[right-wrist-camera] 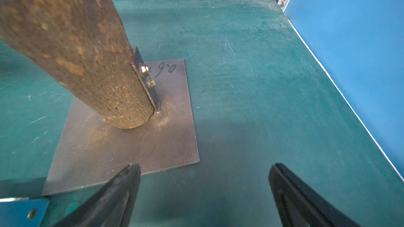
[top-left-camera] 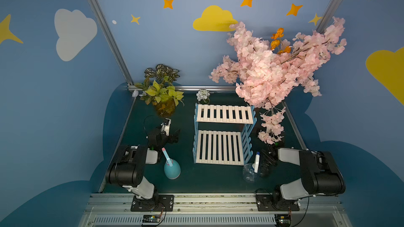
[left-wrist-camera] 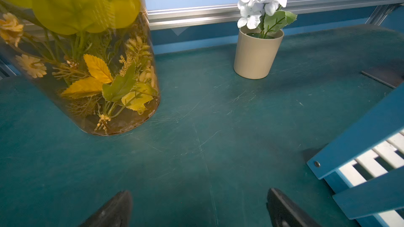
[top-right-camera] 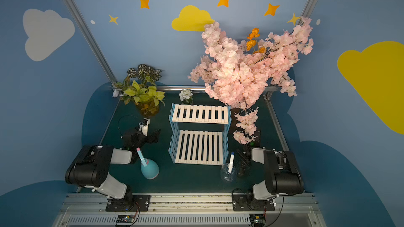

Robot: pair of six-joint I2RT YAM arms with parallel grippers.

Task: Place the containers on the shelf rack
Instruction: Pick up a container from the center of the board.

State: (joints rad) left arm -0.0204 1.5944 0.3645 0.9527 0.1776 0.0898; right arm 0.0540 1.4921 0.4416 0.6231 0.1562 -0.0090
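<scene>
The shelf rack (top-left-camera: 223, 136) (top-right-camera: 199, 136) stands mid-table in both top views, its white slatted shelves bare; its blue frame (left-wrist-camera: 360, 140) shows in the left wrist view. A teal container (top-left-camera: 172, 170) (top-right-camera: 149, 170) stands front-left of the rack, beside my left arm. A clear container (top-left-camera: 250, 172) (top-right-camera: 228, 172) and a dark one (top-left-camera: 265, 164) (top-right-camera: 242, 168) stand together at the rack's front-right corner. My left gripper (left-wrist-camera: 199, 192) (top-left-camera: 171, 131) is open over bare mat, left of the rack. My right gripper (right-wrist-camera: 204, 167) is open and empty near the tree's base plate, under blossoms in the top views.
An amber vase of leaves (top-left-camera: 165, 105) (left-wrist-camera: 98, 84) stands close ahead of the left gripper, with a small pot of white flowers (top-left-camera: 203, 96) (left-wrist-camera: 256, 55) behind the rack. The pink blossom tree (top-left-camera: 273, 66) overhangs the right side; its trunk (right-wrist-camera: 76, 51) is bolted to a metal plate (right-wrist-camera: 131, 149).
</scene>
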